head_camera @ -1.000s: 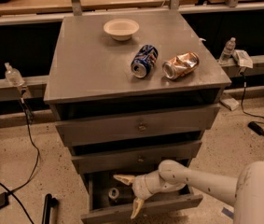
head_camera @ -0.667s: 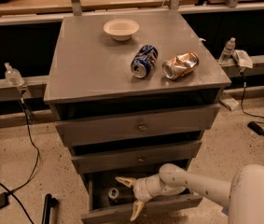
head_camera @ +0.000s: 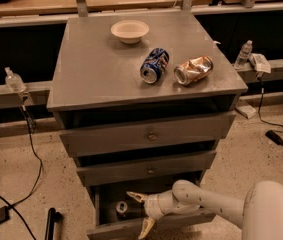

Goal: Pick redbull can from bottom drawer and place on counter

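Note:
The bottom drawer (head_camera: pixel 112 231) is pulled out at the foot of the grey cabinet. Inside it stands the redbull can (head_camera: pixel 122 208); I see mostly its silver top near the drawer's left side. My gripper (head_camera: pixel 141 212) hangs open over the drawer, just right of the can. One fingertip points left above the can and the other points down by the drawer front. Neither finger visibly touches the can. The counter (head_camera: pixel 96 69) is the flat grey cabinet top above.
On the counter lie a white bowl (head_camera: pixel 129 31), a dented blue can (head_camera: pixel 154 65) and a crushed gold-silver can (head_camera: pixel 193 70). The two upper drawers (head_camera: pixel 146 136) with knobs stick out slightly. Cables lie on the floor at left, and a water bottle sits on the grey ledge above.
My arm has sunk a little lower into the bottom drawer. The gripper stays open beside the can, which has not moved.

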You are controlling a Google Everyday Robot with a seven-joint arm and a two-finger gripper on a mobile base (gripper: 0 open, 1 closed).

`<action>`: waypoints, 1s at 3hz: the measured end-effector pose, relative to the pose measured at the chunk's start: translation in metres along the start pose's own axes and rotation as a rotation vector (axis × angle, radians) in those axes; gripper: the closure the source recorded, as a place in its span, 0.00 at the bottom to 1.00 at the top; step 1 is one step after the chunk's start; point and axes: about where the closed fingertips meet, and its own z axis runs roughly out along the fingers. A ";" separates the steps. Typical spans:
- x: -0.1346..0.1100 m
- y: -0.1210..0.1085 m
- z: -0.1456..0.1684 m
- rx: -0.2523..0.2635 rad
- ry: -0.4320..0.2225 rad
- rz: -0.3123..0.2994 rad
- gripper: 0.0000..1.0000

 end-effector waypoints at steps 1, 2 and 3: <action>-0.006 -0.007 -0.001 0.102 -0.006 0.010 0.00; -0.009 -0.014 0.001 0.183 -0.037 0.042 0.00; -0.006 -0.016 0.001 0.255 -0.034 0.134 0.00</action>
